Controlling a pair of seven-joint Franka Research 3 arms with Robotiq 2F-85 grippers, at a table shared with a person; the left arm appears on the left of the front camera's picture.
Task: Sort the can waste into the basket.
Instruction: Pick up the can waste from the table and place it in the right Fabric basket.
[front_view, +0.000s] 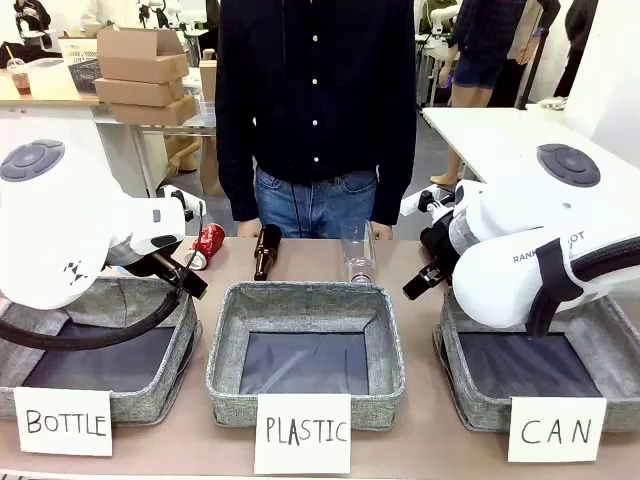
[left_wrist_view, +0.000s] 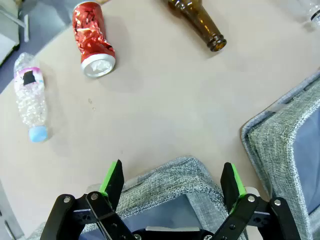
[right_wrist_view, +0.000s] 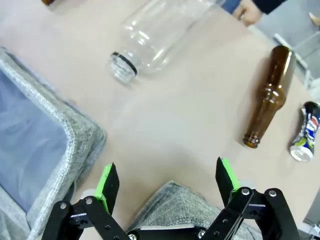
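Note:
A crumpled red can (front_view: 208, 243) lies on the table near its far edge, at the upper left of the left wrist view (left_wrist_view: 93, 40). The dark blue can (right_wrist_view: 306, 132) lies at the right edge of the right wrist view, beside a brown bottle. The grey basket (front_view: 482, 398) with the "CAN" card stands front right; its corner (right_wrist_view: 172, 200) sits below my right gripper (right_wrist_view: 166, 168), which is open and holds nothing. My left gripper (left_wrist_view: 172, 170) hangs open over the corner of the "BOTTLE" bin (left_wrist_view: 170, 190), well short of the red can.
The "PLASTIC" bin (front_view: 300, 295) stands in the middle and the "BOTTLE" bin (front_view: 150, 395) at the left. Two brown bottles (front_view: 265, 250) (right_wrist_view: 267, 100), a clear bottle (front_view: 358, 255) and a crushed plastic bottle (left_wrist_view: 30, 97) lie on the table. A person stands at the far side.

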